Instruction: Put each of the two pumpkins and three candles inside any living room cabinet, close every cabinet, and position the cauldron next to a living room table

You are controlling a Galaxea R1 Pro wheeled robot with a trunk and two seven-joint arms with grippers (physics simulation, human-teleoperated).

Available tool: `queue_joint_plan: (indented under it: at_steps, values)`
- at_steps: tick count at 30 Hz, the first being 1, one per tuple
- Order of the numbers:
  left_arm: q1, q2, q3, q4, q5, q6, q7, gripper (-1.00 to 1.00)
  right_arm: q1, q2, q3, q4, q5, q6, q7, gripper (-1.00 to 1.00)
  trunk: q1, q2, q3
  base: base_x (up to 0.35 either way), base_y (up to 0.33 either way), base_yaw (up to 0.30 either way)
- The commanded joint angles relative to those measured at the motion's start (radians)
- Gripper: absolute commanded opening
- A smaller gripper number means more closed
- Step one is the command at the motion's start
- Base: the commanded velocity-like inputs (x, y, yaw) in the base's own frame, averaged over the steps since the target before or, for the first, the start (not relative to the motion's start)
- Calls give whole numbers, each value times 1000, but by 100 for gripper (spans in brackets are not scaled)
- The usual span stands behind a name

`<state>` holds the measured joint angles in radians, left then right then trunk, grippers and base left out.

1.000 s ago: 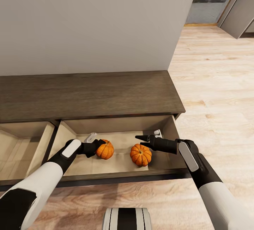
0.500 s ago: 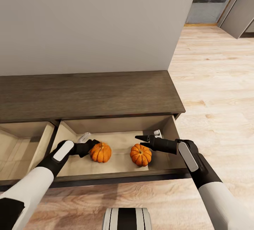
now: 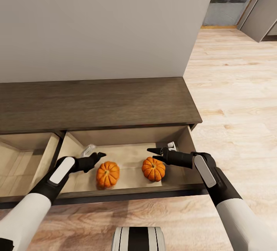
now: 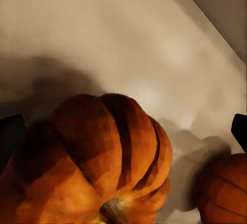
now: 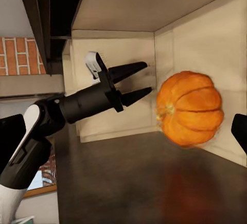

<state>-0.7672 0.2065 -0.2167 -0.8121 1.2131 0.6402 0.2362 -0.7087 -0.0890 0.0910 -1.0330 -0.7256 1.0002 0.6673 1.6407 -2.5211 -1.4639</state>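
Since the earlier frames the left hand (image 3: 100, 154) has let go of its pumpkin and drawn back toward the drawer's left side; that left pumpkin (image 3: 107, 174) has dropped from between the fingers and shifted toward the drawer front, where it now sits free. The right arm is unchanged.

Cabinet (image 3: 96, 102): dark top, two drawers pulled out, the right drawer (image 3: 130, 191) carrying both pumpkins on its tan floor. The left drawer shows nothing inside in the part seen.

Left hand: fingers apart, holding nothing, just beside and behind the left pumpkin. In the right wrist view its two dark fingers (image 5: 128, 72) stand parted, with a gap to the fruit.

Right hand (image 3: 151, 151): hovering over the right pumpkin (image 3: 153, 169), empty. Its jaws are open.

Pumpkins: well apart from each other, both inside the drawer, the left one close to the front lip.

Risks, as judged: the left pumpkin lies near the front edge and could roll or jam when the drawer is pushed home. Either arm withdrawing low could clip a pumpkin or the drawer wall. Both drawers remain open; candles and cauldron are outstanding.
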Motion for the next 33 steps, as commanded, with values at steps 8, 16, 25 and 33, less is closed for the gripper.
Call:
queue_joint_plan:
  at_steps: [8,16,25,33]
  values:
    - [33,24,3,-111,-1,1,0,100,0,1,1,3,1,0,-1,100,0,0,0,0,0,0]
    - [35,18,-30,-121,-3,1,-5,100,0,7,2,5,11,-6,-8,100,0,0,0,0,0,0]
    - [37,0,-172,-174,0,-4,-9,100,4,11,6,4,13,-15,-101,100,0,0,0,0,0,0]
    - [55,-3,-180,-184,0,-4,-9,100,6,11,6,3,14,-17,-109,100,-2,1,15,0,0,0]
